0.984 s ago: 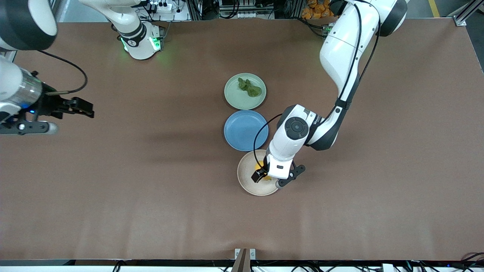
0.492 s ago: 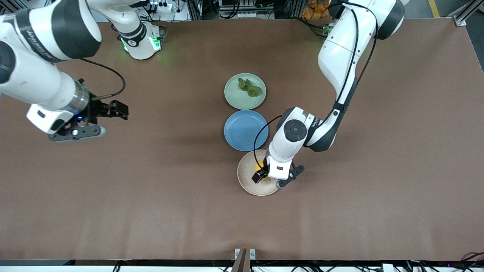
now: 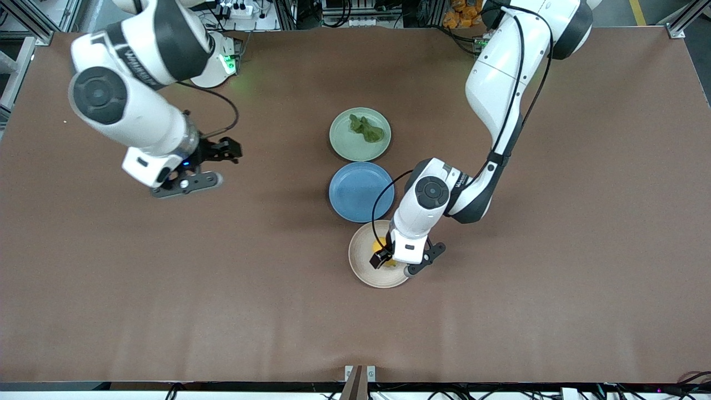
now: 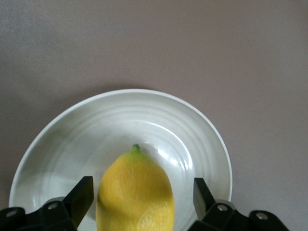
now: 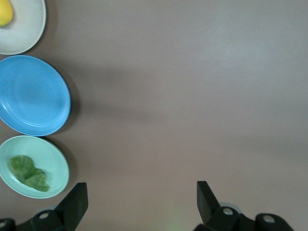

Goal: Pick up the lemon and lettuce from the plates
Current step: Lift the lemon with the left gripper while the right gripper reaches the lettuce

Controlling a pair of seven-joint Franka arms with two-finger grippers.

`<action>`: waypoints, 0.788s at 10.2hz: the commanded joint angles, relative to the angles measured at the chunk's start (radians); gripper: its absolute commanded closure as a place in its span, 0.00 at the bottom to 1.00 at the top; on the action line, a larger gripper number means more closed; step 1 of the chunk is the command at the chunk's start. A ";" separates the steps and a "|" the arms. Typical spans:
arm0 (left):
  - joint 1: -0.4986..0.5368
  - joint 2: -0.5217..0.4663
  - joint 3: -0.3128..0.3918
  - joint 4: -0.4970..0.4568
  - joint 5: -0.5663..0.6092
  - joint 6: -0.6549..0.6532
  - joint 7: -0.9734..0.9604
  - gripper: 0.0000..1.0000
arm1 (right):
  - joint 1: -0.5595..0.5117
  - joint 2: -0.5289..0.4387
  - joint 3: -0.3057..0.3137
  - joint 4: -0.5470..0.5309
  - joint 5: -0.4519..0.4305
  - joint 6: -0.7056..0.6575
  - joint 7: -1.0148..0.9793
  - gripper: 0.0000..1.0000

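Two pincers are open: the left pincer (image 3: pixel 387 261) straddles the lemon (image 4: pixel 135 195) on the beige plate (image 3: pixel 361 266), lower centre; closing comes next. The right pincer (image 3: pixel 214 161), upper left over the bench (image 3: pixel 555 278), must reach the lettuce (image 3: pixel 366 129).

A round shallow blue plate (image 3: pixel 361 191) is seen near the middle of a brown matte tabletop (image 3: pixel 555 311), with nothing lying on it. A small grey metal bracket (image 3: pixel 359 373) is fixed at the table edge nearest the front camera.
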 commanded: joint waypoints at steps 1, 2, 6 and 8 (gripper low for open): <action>-0.017 0.017 0.016 0.022 -0.005 0.014 -0.015 1.00 | -0.002 -0.038 0.106 -0.122 0.016 0.142 0.148 0.00; -0.017 0.012 0.017 0.020 -0.001 0.013 -0.012 1.00 | 0.000 -0.038 0.160 -0.174 0.016 0.218 0.202 0.00; -0.013 -0.065 0.019 0.017 0.024 -0.105 -0.018 1.00 | 0.142 0.029 0.214 -0.231 0.005 0.388 0.377 0.00; -0.002 -0.124 0.019 0.017 0.026 -0.212 -0.012 1.00 | 0.220 0.083 0.214 -0.231 -0.041 0.426 0.453 0.00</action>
